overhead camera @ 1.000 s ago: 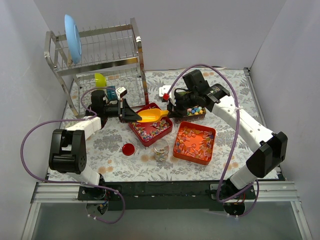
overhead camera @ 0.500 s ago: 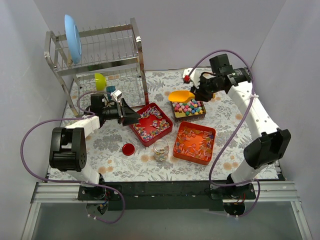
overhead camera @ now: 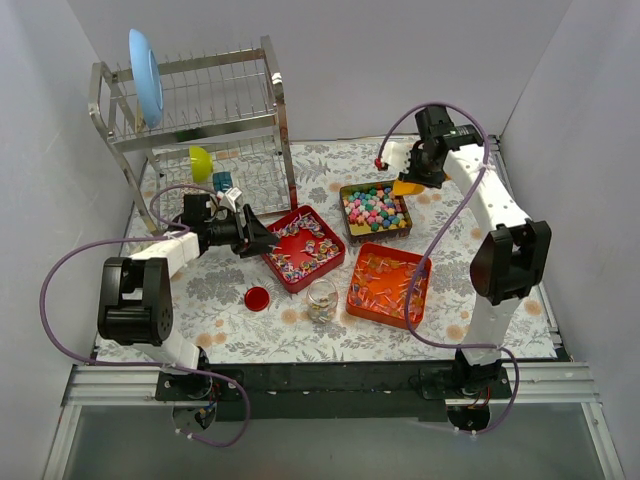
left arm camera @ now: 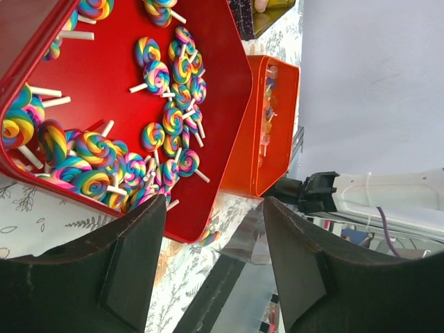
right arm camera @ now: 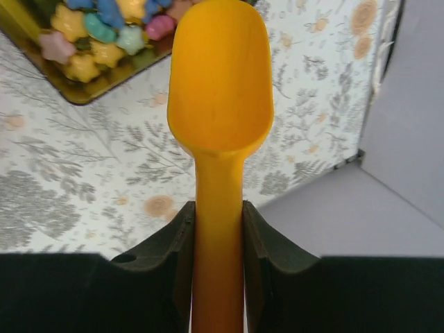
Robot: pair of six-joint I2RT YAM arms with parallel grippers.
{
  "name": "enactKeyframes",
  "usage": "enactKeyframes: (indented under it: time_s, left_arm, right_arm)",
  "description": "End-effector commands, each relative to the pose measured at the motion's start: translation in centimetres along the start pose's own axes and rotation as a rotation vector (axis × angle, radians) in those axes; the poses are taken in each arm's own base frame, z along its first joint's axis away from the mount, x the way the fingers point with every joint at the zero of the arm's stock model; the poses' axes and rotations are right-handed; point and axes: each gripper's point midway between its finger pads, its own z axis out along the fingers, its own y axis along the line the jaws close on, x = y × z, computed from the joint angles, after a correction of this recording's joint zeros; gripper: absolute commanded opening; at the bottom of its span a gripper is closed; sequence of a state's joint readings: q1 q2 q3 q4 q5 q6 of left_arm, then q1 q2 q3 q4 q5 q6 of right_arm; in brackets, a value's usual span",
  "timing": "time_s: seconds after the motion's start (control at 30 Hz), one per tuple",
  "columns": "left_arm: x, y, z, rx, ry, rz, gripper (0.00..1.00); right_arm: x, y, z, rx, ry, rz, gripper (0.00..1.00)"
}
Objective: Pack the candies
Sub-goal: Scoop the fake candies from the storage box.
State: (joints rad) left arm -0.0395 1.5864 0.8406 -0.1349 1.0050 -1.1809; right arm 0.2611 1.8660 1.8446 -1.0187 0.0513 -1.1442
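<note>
The right gripper [right arm camera: 219, 215], clamped on the scoop [right arm camera: 220, 76], may scatter the upper-left candies [right arm camera: 104, 28] by digging steeply; the left gripper [left arm camera: 214, 208] gapes empty.

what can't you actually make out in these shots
- right wrist: scoop handle end hidden inside the right gripper; pastel candies cut off by the top edge
- left wrist: orange tray seen side-on, its wall hides most contents; red tray cut off top and left
- top: jar contents too small; scoop mostly under the gripper
</note>
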Motion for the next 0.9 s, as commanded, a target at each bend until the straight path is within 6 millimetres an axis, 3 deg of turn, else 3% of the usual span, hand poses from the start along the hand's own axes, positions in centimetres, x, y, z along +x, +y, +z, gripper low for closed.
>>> enactKeyframes:
  time_s: [0.0, 0.13, 0.37, 0.43, 0.57, 0.87]
  left_arm:
    - [0.5, -0.9, -0.8, -0.004, -0.032, 0.073, 0.57]
    - [1.0, -0.9, -0.9, -0.002, -0.039, 0.077, 0.57]
    - [1.9, -0.9, -1.2, -0.003, -0.039, 0.079, 0.57]
    - [1.8, -0.9, -1.3, -0.005, -0.045, 0.085, 0.57]
    - [1.8, -1.2, -1.4, 0.002, -0.049, 0.092, 0.57]
    - [1.5, -1.1, -1.2, 0.007, -0.058, 0.091, 0.57]
  right_arm:
    - [0.3, -6.0, -2.3, 0.185, 0.106, -0.174, 0.01]
    - [-1.4, -6.8, -1.9, 0.213, 0.123, -0.313, 0.01]
    - [-4.2, -5.2, -0.9, 0.191, 0.124, -0.467, 0.01]
    - [-4.0, -4.2, 0.1, 0.165, 0.150, -0.502, 0.01]
    - [-3.3, -4.1, 0.6, 0.176, 0.217, -0.568, 0.01]
    - [-2.7, -5.0, 0.9, 0.202, 0.289, -0.608, 0.01]
